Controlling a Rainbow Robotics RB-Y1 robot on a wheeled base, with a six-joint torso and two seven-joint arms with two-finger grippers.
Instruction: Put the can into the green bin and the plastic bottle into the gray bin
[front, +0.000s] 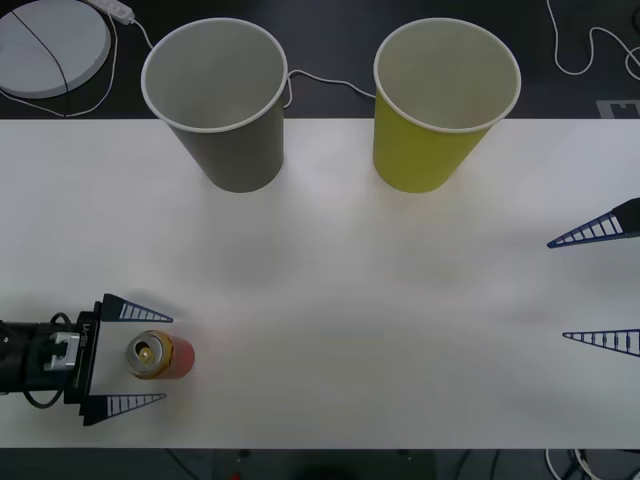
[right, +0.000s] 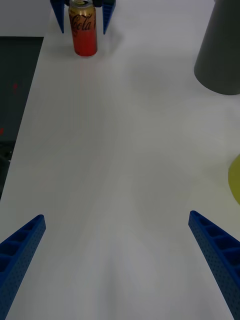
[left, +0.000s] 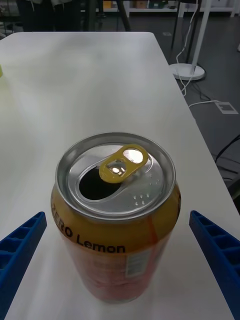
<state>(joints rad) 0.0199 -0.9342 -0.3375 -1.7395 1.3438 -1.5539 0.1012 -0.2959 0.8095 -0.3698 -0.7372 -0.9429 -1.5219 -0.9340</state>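
Now left hand (front: 150, 358) wide open, fingers flanking upright can (front: 158, 357), not touching; right hand (front: 598, 288) open, idle.

Looks like a lab or office test room. Plain white table (front: 330, 270) across the middle of the front view, dark floor (front: 330, 60) beyond it along the top edge. White cables (front: 320, 80) trailing over that floor, a round white disc (front: 50, 45) at upper left. Lamp stand (left: 190, 70) on a round base at upper right of the left wrist view, shelves (left: 150, 5) along its top edge.
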